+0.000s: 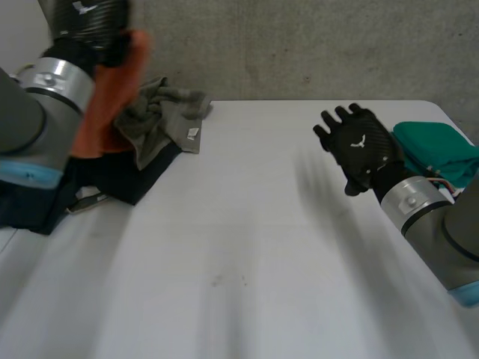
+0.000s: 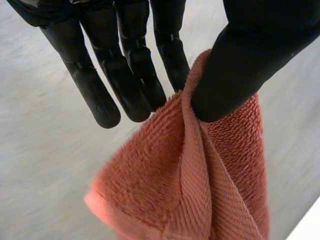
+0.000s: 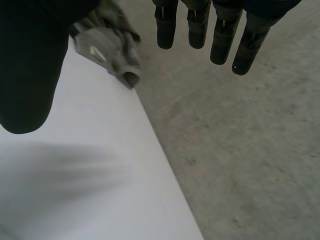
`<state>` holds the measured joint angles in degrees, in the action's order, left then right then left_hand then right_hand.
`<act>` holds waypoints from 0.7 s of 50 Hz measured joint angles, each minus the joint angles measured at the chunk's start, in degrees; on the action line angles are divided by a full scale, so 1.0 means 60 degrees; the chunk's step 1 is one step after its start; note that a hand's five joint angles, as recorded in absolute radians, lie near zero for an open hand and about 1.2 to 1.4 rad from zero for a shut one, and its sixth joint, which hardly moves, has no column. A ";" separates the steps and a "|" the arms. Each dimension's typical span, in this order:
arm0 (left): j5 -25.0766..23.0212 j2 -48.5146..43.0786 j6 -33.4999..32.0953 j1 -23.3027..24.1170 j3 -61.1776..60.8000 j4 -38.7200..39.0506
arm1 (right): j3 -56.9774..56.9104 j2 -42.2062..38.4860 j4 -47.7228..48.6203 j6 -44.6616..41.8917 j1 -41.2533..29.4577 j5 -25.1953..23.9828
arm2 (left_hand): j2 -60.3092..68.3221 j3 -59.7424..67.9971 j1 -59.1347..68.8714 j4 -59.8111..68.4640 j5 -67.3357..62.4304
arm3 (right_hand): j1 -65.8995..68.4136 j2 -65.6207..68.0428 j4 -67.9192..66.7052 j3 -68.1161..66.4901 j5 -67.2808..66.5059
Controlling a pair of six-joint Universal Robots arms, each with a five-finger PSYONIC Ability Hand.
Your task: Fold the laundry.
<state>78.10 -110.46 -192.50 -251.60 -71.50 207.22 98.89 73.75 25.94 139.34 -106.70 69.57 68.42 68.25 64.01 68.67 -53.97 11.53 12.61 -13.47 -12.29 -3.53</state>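
- The left hand (image 2: 125,65) pinches an orange terry towel (image 2: 200,185) between thumb and fingers, lifted above the white table (image 1: 247,247).
- The right hand (image 1: 359,146) hovers with straight, spread fingers, holding nothing.
- A grey garment (image 1: 161,112) lies on a dark garment (image 1: 127,176) at the table's far left.
- A teal cloth (image 1: 434,149) sits beside the right arm.

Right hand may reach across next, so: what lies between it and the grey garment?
Only bare white table, as the head view shows, between the right hand and the grey garment.
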 measured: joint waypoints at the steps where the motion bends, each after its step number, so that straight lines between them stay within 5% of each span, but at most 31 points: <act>1: 0.0000 0.0000 0.0000 0.0000 0.0000 0.0000 | 0.0000 0.0000 0.0000 0.0000 0.0000 0.0000 | 0.0000 0.0000 0.0000 0.0000 0.0000 | 0.0000 0.0000 0.0000 0.0000 0.0000; 4: -0.0362 0.0634 0.1635 0.1292 -0.0811 -0.0001 | -0.0151 0.0131 0.0000 0.0070 0.0072 0.0430 | 0.0001 0.0001 0.0000 0.0001 0.0000 | 0.0000 0.0000 0.0000 0.0000 0.0000; 8: -0.0633 0.0644 0.2280 0.2056 -0.1154 -0.0006 | -0.0257 0.0169 -0.0002 0.0106 0.0092 0.0720 | 0.0001 0.0003 0.0000 0.0002 0.0000 | 0.0001 0.0000 0.0000 0.0000 0.0000; 9: -0.0840 0.0396 0.2544 0.2608 -0.1302 -0.0092 | -0.0358 0.0185 -0.0006 0.0132 0.0151 0.0996 | -0.1184 -0.1186 -0.1143 -0.1193 0.1164 | 0.0000 0.0000 0.0000 0.0000 0.0000; 10: -0.0923 0.0221 0.2606 0.2854 -0.1337 -0.0156 | -0.0406 0.0187 -0.0008 0.0142 0.0196 0.1119 | -0.4014 -0.3969 -0.4594 -0.4006 0.3944 | 0.0001 0.0000 0.0000 0.0000 0.0000; 13: -0.1055 -0.0222 0.2612 0.3320 -0.1334 -0.0371 | -0.0517 0.0185 -0.0020 0.0187 0.0333 0.1362 | -0.4014 -0.3969 -0.4594 -0.4006 0.3944 | 0.0000 0.0000 0.0000 0.0000 0.0000; 14: -0.1062 -0.0269 0.2604 0.3361 -0.1329 -0.0399 | -0.0529 0.0185 -0.0024 0.0198 0.0349 0.1381 | -0.8684 -0.8586 -0.8749 -0.8650 0.8071 | 0.0000 0.0000 0.0000 0.0000 0.0000; 15: -0.1080 -0.0426 0.2561 0.3478 -0.1289 -0.0502 | -0.0574 0.0182 -0.0055 0.0255 0.0405 0.1431 | -0.8684 -0.8586 -0.8749 -0.8650 0.8071 | 0.0000 0.0001 0.0000 0.0000 0.0000; 27: -0.0688 -0.0098 0.2158 0.2153 -0.1431 -0.1363 | -0.1343 0.0160 -0.2302 0.1531 0.0638 0.1120 | -0.9458 -0.9362 -0.8833 -0.9511 0.8549 | 0.0001 0.0001 0.0000 0.0000 0.0000; 35: 0.0219 0.0292 0.0503 0.0781 -0.2261 -0.3276 | -0.1947 0.0114 -0.5367 0.1912 0.0553 0.0641 | -0.9457 -0.9362 -0.8834 -0.9511 0.8549 | 0.0000 0.0001 0.0000 0.0000 0.0000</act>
<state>79.41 -108.71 -189.49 -246.91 -85.07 187.56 87.21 74.43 -6.26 150.81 -103.38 73.42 11.68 12.08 11.01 11.60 -2.68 11.53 12.61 -13.47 -12.29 -3.53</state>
